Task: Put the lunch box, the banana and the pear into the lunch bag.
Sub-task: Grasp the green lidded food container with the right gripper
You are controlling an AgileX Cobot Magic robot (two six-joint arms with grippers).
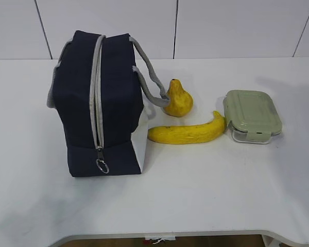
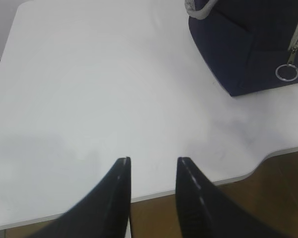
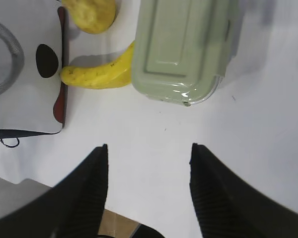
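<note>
The navy lunch bag (image 1: 100,103) stands on the left of the white table, its grey zipper shut and the ring pull (image 1: 102,165) hanging at the front. To its right lie the pear (image 1: 178,100), the banana (image 1: 188,131) and the green-lidded lunch box (image 1: 252,116). Only a bit of my right gripper shows at the right edge of the exterior view. My left gripper (image 2: 153,159) hovers open over the table's near edge, with the bag's corner (image 2: 248,44) at upper right. My right gripper (image 3: 148,147) is open and empty, short of the lunch box (image 3: 181,49) and banana (image 3: 97,74).
The table's front edge (image 1: 165,235) has a curved cut-out, with brown floor (image 2: 268,193) beyond it. The bag's grey handles (image 1: 149,72) arch toward the pear. A white end panel of the bag (image 3: 25,99) lies beside the banana.
</note>
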